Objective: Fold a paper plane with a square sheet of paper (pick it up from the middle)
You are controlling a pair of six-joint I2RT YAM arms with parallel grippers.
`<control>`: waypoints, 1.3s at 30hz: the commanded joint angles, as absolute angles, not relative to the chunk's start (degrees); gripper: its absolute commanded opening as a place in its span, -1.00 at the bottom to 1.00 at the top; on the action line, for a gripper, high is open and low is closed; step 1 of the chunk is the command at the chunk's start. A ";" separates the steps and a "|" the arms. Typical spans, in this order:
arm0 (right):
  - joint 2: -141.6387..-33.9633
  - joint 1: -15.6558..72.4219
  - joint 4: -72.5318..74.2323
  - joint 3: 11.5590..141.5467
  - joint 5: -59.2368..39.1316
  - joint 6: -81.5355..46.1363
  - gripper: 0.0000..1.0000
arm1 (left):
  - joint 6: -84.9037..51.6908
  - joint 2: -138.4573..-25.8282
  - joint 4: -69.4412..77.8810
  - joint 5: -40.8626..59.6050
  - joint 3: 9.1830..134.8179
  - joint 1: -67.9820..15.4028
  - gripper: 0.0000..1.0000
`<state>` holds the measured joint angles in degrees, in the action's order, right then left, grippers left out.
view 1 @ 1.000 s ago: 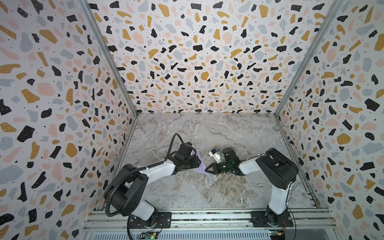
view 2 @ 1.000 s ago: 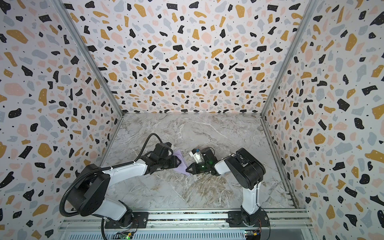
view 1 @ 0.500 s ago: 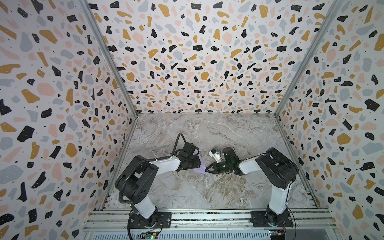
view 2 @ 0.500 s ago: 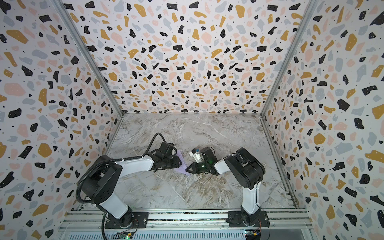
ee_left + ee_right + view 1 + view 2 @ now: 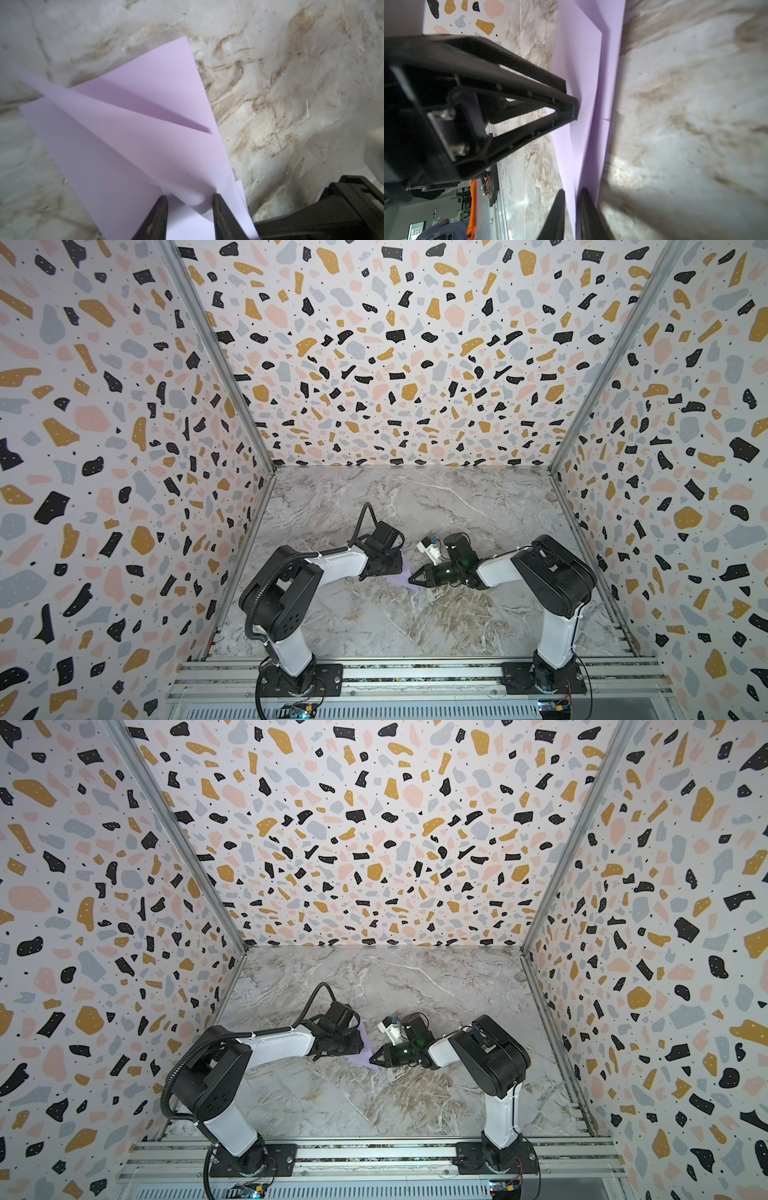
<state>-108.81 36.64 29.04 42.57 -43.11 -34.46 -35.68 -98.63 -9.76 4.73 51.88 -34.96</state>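
The square sheet of paper (image 5: pixel 400 577) (image 5: pixel 362 1051) is pale lilac and lies on the marble floor between my two grippers, folded into overlapping pointed flaps (image 5: pixel 135 128). My left gripper (image 5: pixel 190 197) (image 5: pixel 395 568) stands over its left part, jaws apart, with a curled flap between the fingertips. My right gripper (image 5: pixel 573 191) (image 5: pixel 412 580) lies low, on its side, at the paper's right corner. Its jaws are a narrow gap apart, with a raised paper edge (image 5: pixel 583 62) running between them. Most of the paper is hidden under the left gripper's head in both top views.
Patterned walls (image 5: pixel 124 448) close in the marble floor (image 5: pixel 415 626) on three sides, and a metal rail (image 5: pixel 415 672) carrying both arm bases runs along the front. The left gripper's black fingers (image 5: pixel 571 108) fill much of the right wrist view, close to the paper.
The right gripper's jaws have parted slightly around the paper edge. The left arm's near links have swung more upright while its gripper stayed on the paper.
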 commanded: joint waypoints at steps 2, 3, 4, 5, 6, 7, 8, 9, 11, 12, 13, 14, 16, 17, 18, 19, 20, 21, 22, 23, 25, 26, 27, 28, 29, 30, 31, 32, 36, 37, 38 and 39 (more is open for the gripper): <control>-108.10 35.76 24.20 41.51 -41.51 -35.03 -0.63 | -33.52 -102.29 -15.34 0.86 51.77 -35.33 -0.21; -107.36 35.55 25.48 40.89 -41.94 -35.51 -0.62 | -33.03 -102.46 -15.85 0.51 51.76 -35.46 -0.21; -106.35 35.32 26.99 40.07 -42.20 -36.18 -0.59 | -32.77 -102.65 -16.39 0.04 51.70 -35.59 -0.21; -105.19 35.11 28.24 39.33 -42.32 -36.68 -0.56 | -32.55 -102.91 -16.80 -0.28 51.51 -35.68 -0.21; -103.57 34.65 29.78 38.42 -42.21 -37.16 -0.53 | -32.42 -103.13 -17.30 -0.72 51.25 -35.77 -0.21; -102.07 34.35 30.78 37.82 -42.06 -37.44 -0.51 | -32.35 -103.27 -17.67 -1.17 51.08 -35.77 -0.21; -100.68 34.05 31.18 37.46 -41.72 -37.43 -0.49 | -32.26 -103.43 -17.95 -1.51 50.82 -35.85 -0.21; -99.56 33.81 30.79 37.44 -41.02 -37.36 -0.46 | -32.19 -103.75 -18.38 -1.86 50.72 -35.94 -0.21; -98.13 33.80 30.33 37.94 -41.00 -36.58 -0.46 | -31.91 -104.34 -19.03 -2.64 50.63 -36.11 -0.18; -98.14 33.84 29.71 38.64 -41.56 -36.27 -0.47 | -31.91 -104.63 -19.32 -3.02 50.48 -36.21 -0.16; -98.37 34.03 29.28 39.29 -42.17 -35.91 -0.49 | -31.90 -104.81 -19.33 -3.15 50.28 -36.29 -0.16; -98.97 34.24 29.27 39.89 -42.74 -35.73 -0.49 | -31.89 -105.06 -19.34 -3.08 50.20 -36.30 -0.15; -100.15 34.77 29.51 40.75 -43.28 -35.75 -0.52 | -31.87 -105.42 -19.23 -2.99 50.02 -36.47 -0.14; -100.84 35.06 29.36 41.23 -43.46 -35.77 -0.54 | -31.90 -105.67 -19.29 -3.07 50.00 -36.47 -0.14; -101.49 35.26 29.49 41.69 -43.85 -35.94 -0.57 | -31.81 -105.73 -19.31 -3.12 49.93 -36.50 -0.15; -102.02 35.44 29.99 41.88 -44.22 -36.18 -0.61 | -31.87 -105.86 -19.25 -3.16 49.86 -36.56 -0.14; -102.45 35.74 30.26 42.22 -44.55 -36.21 -0.64 | -31.86 -105.98 -19.08 -3.16 49.71 -36.56 -0.14; -102.91 36.11 30.04 42.72 -44.61 -36.03 -0.66 | -31.86 -106.21 -19.08 -3.16 49.75 -36.56 -0.14; -103.25 36.34 29.66 43.12 -44.69 -35.86 -0.69 | -31.85 -106.40 -19.03 -3.09 49.75 -36.65 -0.14; -103.78 36.62 29.24 43.68 -44.81 -35.53 -0.71 | -31.73 -106.64 -19.05 -3.00 49.71 -36.65 -0.14; -104.69 37.00 28.64 44.45 -44.96 -35.33 -0.76 | -31.71 -106.96 -18.95 -3.00 49.66 -36.69 -0.14; -105.29 37.22 28.41 44.96 -45.15 -35.25 -0.77 | -31.73 -107.14 -18.90 -2.91 49.58 -36.73 -0.14; -105.82 37.46 28.14 45.43 -45.25 -35.16 -0.78 | -31.73 -107.18 -18.87 -2.90 49.57 -36.74 -0.14; -106.27 37.53 27.64 45.98 -45.13 -35.07 -0.79 | -31.73 -107.18 -18.74 -2.90 49.47 -36.74 -0.14; -106.83 37.70 27.20 46.51 -45.05 -34.90 -0.80 | -31.73 -107.23 -18.78 -2.98 49.43 -36.74 -0.14; -107.40 37.74 26.53 47.04 -44.94 -34.83 -0.81 | -31.81 -107.23 -18.89 -3.05 49.48 -36.74 -0.14; -107.67 37.85 26.37 47.31 -44.89 -34.80 -0.82 | -31.88 -107.23 -18.87 -3.08 49.48 -36.74 -0.14; -108.08 37.88 26.07 47.56 -44.75 -34.74 -0.82 | -31.86 -107.31 -18.72 -2.99 49.45 -36.72 -0.14; -109.19 38.02 24.48 48.27 -44.17 -34.19 -0.82 | -32.03 -107.49 -18.73 -3.20 49.35 -36.78 -0.14; -109.37 38.02 24.30 48.32 -44.21 -34.11 -0.82 | -32.24 -107.49 -18.61 -3.45 49.23 -36.83 -0.14; -109.50 38.02 24.05 48.33 -44.06 -34.02 -0.82 | -32.59 -107.49 -18.55 -3.68 49.06 -36.83 -0.14; -109.59 37.99 23.68 48.34 -43.75 -33.80 -0.83 | -32.70 -107.58 -18.54 -3.69 49.03 -36.83 -0.14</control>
<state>-109.27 37.76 26.11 46.96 -44.14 -35.22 -32.38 -100.64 -11.33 -0.19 53.25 -37.58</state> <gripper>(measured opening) 0.087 0.431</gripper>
